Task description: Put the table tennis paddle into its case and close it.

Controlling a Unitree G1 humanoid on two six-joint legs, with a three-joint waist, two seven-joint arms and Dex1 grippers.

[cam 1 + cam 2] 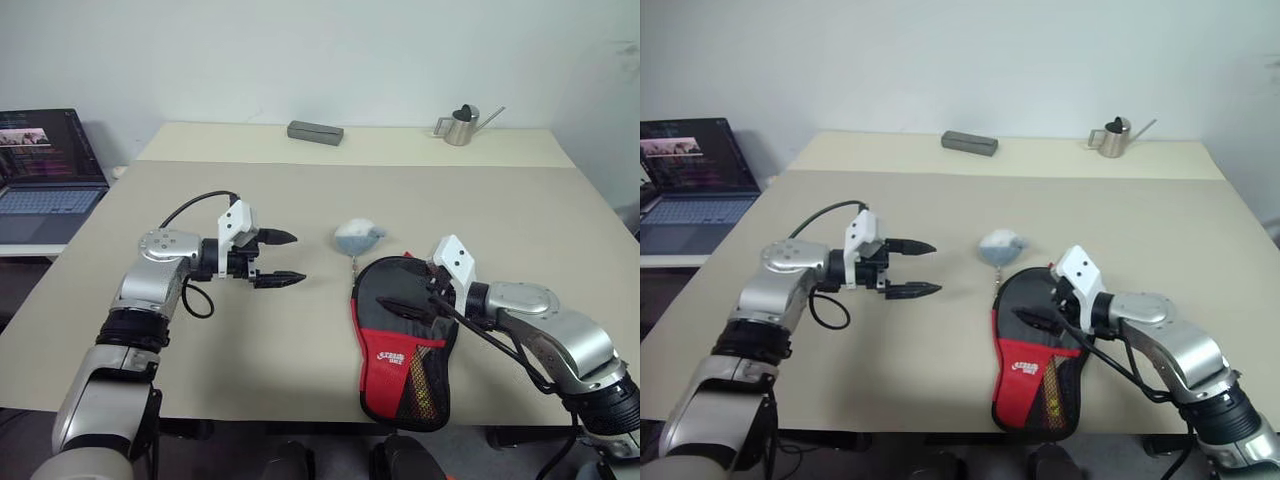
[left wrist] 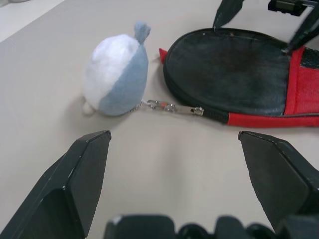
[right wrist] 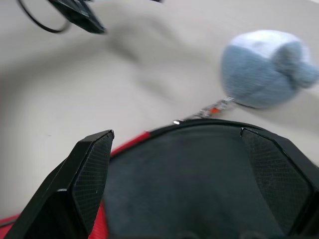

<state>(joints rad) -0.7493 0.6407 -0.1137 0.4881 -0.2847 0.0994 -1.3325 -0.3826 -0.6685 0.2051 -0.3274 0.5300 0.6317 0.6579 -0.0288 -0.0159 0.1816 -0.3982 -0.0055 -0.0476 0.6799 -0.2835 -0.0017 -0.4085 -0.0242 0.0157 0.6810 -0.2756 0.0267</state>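
The case (image 1: 398,352) lies flat on the table at the near right, black round end away from me, red logo panel and mesh pocket toward me. Its grey fluffy charm (image 1: 357,236) rests on the table just beyond, joined by a short chain (image 2: 169,106). The table tennis paddle is hidden; something yellowish shows through the mesh (image 1: 426,386). My right gripper (image 1: 408,288) hovers open over the case's round end (image 3: 189,174). My left gripper (image 1: 297,258) is open to the left of the charm, pointing toward it, with nothing between its fingers (image 2: 75,184).
A small grey box (image 1: 315,132) and a metal watering can (image 1: 462,125) stand at the table's far edge. An open laptop (image 1: 40,170) sits on a lower surface to the left. The table's near edge (image 1: 280,410) runs just below the case.
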